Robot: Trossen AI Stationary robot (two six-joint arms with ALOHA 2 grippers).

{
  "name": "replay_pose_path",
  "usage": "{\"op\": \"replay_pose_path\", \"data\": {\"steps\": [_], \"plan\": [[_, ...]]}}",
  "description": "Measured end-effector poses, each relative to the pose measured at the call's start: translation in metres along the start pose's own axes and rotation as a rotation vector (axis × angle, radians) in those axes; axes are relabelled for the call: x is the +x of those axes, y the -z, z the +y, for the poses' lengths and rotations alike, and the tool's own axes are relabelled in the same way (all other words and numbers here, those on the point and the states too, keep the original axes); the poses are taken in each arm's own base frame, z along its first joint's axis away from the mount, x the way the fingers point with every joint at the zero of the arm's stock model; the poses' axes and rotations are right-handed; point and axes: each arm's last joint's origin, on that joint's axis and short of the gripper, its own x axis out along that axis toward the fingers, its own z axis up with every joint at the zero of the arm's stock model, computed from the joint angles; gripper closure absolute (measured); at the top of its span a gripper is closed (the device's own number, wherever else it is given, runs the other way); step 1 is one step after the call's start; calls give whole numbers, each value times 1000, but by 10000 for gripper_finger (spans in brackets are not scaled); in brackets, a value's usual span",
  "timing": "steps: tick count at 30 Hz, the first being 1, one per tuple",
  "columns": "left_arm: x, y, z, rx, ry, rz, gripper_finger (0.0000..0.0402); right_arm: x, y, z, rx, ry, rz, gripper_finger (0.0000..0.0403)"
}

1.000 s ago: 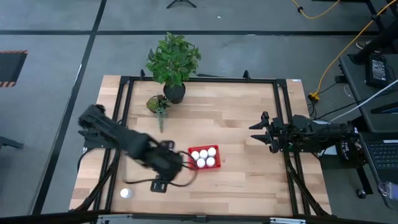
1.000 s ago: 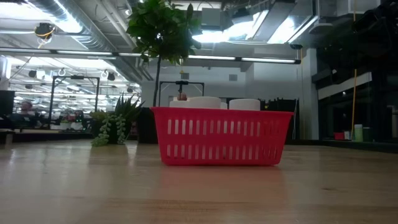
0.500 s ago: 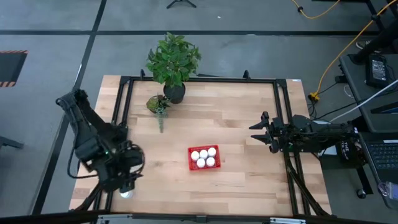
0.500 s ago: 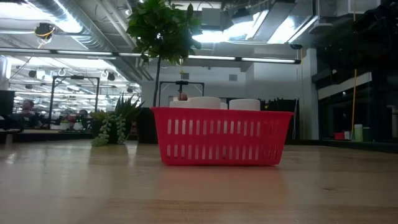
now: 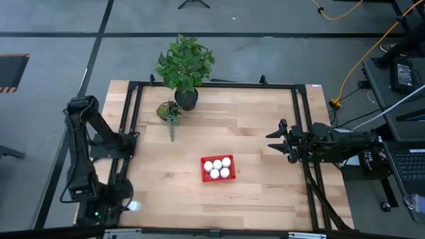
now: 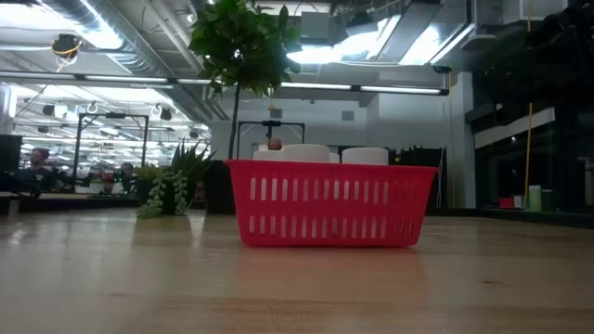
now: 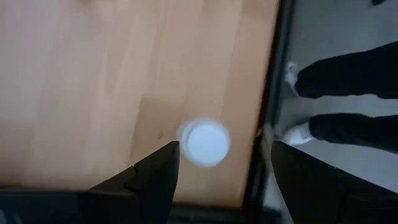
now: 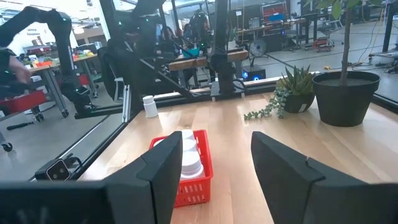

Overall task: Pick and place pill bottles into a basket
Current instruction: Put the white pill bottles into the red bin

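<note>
Lining up on the last bottle [image 7: 206, 143], alone at the table's [image 5: 265, 133] near-left corner, the left gripper [image 7: 217, 168] hangs released above it. Five sit in the basket [image 5: 218, 168]. Next: descend, clench. Right gripper [image 8: 208, 168] waits released, right.

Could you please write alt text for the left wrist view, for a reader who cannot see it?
Looking down past the left gripper, its dark fingers spread open above one white pill bottle standing near the wooden table's edge. A person's legs show beyond the edge.
</note>
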Motion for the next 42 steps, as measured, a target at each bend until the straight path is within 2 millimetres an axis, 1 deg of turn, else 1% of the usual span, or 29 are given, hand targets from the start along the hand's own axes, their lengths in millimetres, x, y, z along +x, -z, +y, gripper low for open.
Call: {"op": "replay_pose_path", "data": {"steps": [2, 4, 6, 12, 15, 21, 30, 35, 42], "plan": [[3, 10, 4, -23, -5, 31, 157, 0, 0, 0, -1, 0, 0, 209], [6, 14, 8, -38, -5, 30, 157, 0, 0, 0, 0, 0, 0, 209], [12, 19, 14, -17, -36, 34, 153, 0, 0, 0, -1, 0, 0, 209], [26, 26, 15, -15, 36, 57, 133, 0, 0, 0, -1, 0, 0, 209], [32, 28, 18, -21, 45, 61, 124, 0, 0, 0, -1, 0, 0, 209], [38, 21, 17, -29, 60, 39, 114, 0, 0, 0, -1, 0, 0, 209], [43, 8, 18, -9, 37, 14, 113, 0, 0, 0, -1, 0, 0, 209], [49, 11, 17, 1, 12, 26, 113, 0, 0, 0, -1, 0, 0, 209], [64, 17, 11, 3, 2, 50, 113, 0, 0, 0, 0, 0, 0, 209]]}}
